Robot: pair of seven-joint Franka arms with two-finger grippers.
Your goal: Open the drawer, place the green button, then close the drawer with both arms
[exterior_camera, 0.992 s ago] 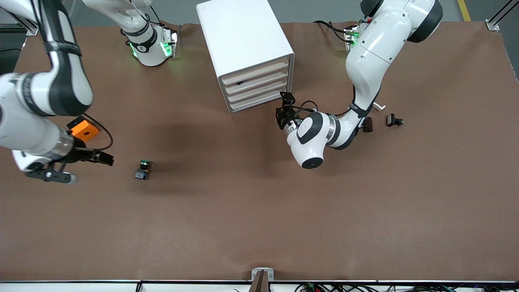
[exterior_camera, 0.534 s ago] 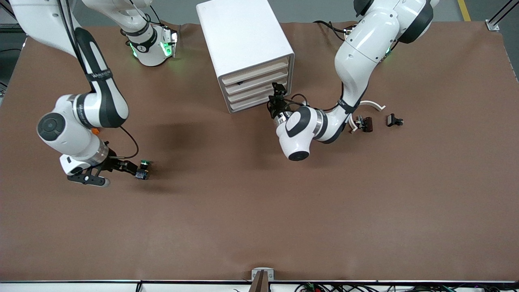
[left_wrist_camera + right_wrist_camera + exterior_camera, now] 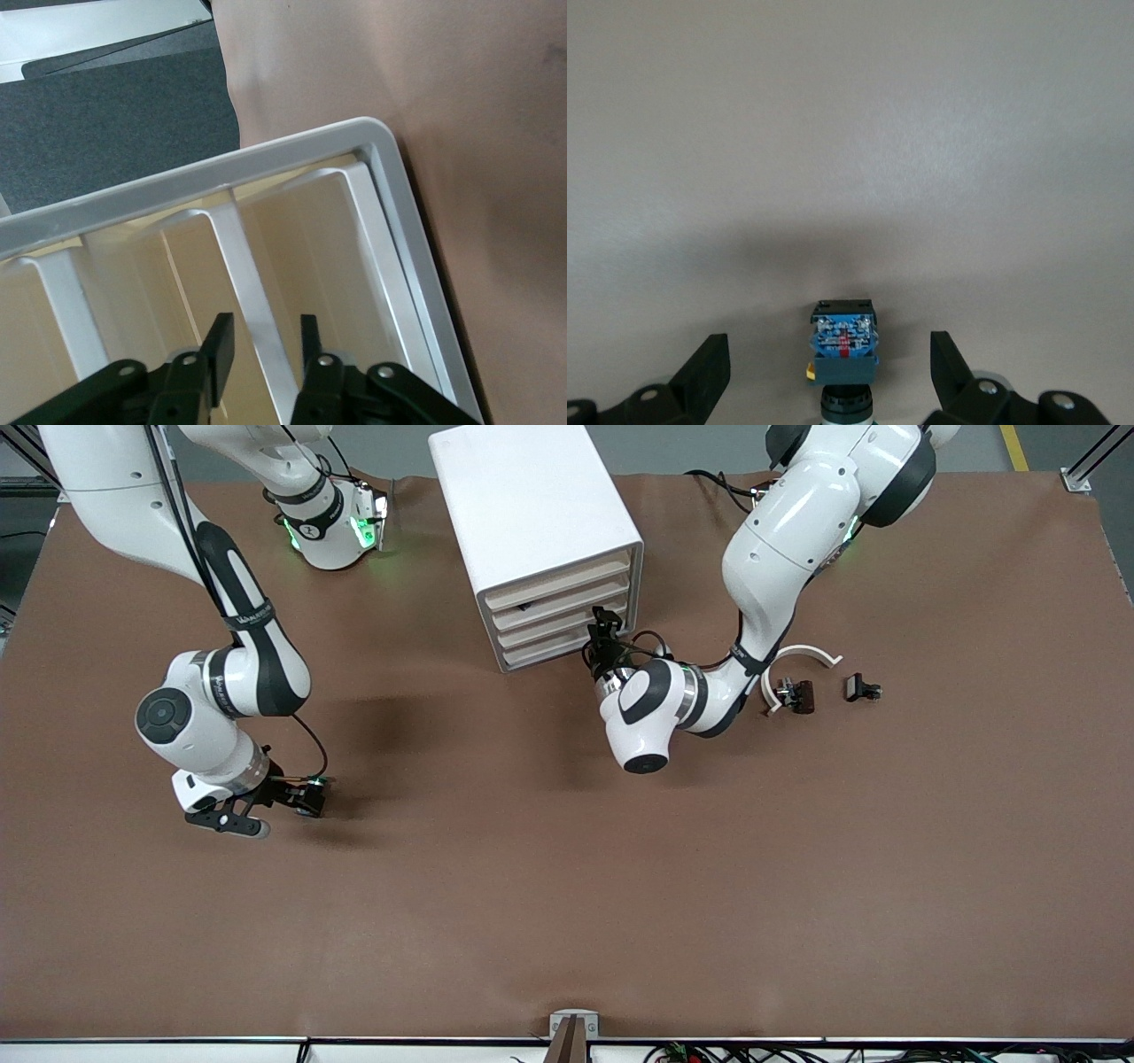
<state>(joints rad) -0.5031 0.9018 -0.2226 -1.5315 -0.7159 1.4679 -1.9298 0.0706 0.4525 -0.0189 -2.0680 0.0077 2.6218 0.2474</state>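
While the drawer (image 3: 567, 646) second from the bottom of the white cabinet (image 3: 532, 522) is not yet pulled out, both arms have closed in on their targets over the last second.

The left gripper (image 3: 604, 631) has swung in from beside the cabinet and now sits against the cabinet's front, at the end of the drawer stack toward the left arm's end of the table. In the left wrist view its two black fingers (image 3: 218, 343) have narrowed and straddle a pale rib of the drawer fronts. Whether they are already clamped on it cannot be told from these pictures.

The right gripper (image 3: 297, 799) has travelled from near the right arm's end of the table and come down low over the button (image 3: 314, 784), which lies on the brown table (image 3: 567, 886), well apart from the cabinet and nearer the front camera. In the right wrist view the button (image 3: 844, 350) lies between the widely spread fingers (image 3: 704, 370), touching neither, its blue base facing the camera.

This suggests the approach phase is ending: a grasp of the button and a pull on the drawer look like the next moves. A white arc (image 3: 797, 664) and small dark clips (image 3: 797, 693) lie untouched beside the left arm.
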